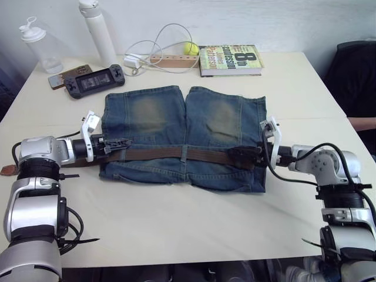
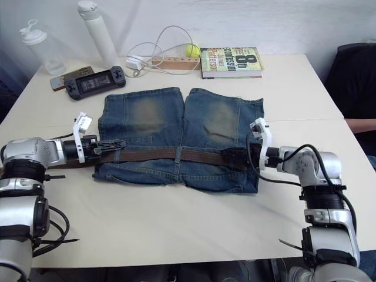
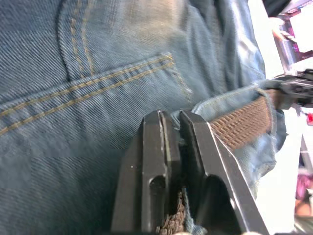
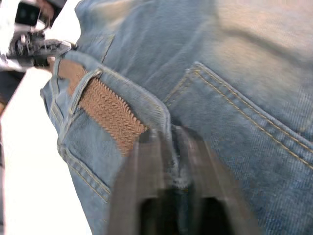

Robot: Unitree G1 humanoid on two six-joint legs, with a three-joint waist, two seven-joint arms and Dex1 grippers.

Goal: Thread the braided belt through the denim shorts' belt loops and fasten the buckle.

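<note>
While not yet buckled, already threaded across most of the waistband: braided belt [image 1: 176, 154] under the centre belt loop [image 1: 184, 154] of denim shorts [image 1: 182, 138] mid-surface. Left gripper [image 1: 120, 143], at nine o'clock, pinching denim waistband; right gripper [image 1: 238, 154], at three, nipping denim.

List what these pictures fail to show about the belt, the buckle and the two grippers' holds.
- The buckle: not made out; the braided belt runs under both grippers.
- Right gripper: right wrist view is blurred, so its hold on the denim shorts is unclear.
- Left gripper: closed on the denim waistband; the strap behind is cut off by the frame edge.
</note>
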